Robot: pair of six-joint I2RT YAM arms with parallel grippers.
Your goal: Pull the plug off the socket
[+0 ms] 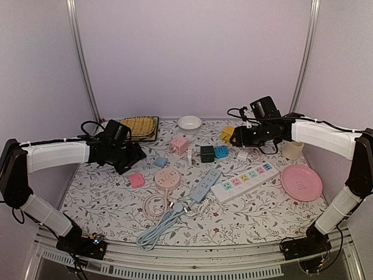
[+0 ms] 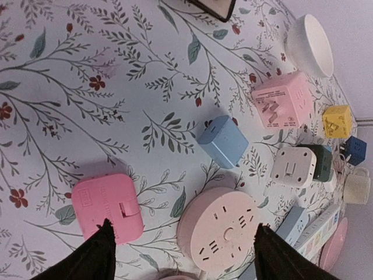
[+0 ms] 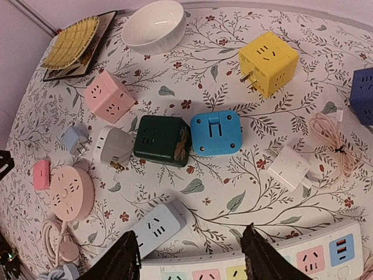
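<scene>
We judge this the approach: left gripper [image 2: 182, 224] and right gripper [image 3: 187, 230] hang spread and empty, the white plug [image 3: 113, 146] appears beside the green cube socket [image 3: 162, 140] at the right's eleven o'clock, needing one claw bracing, one pinching

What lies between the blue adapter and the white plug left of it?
The green cube, between white plug and blue adapter; the right wrist view shows it.
</scene>
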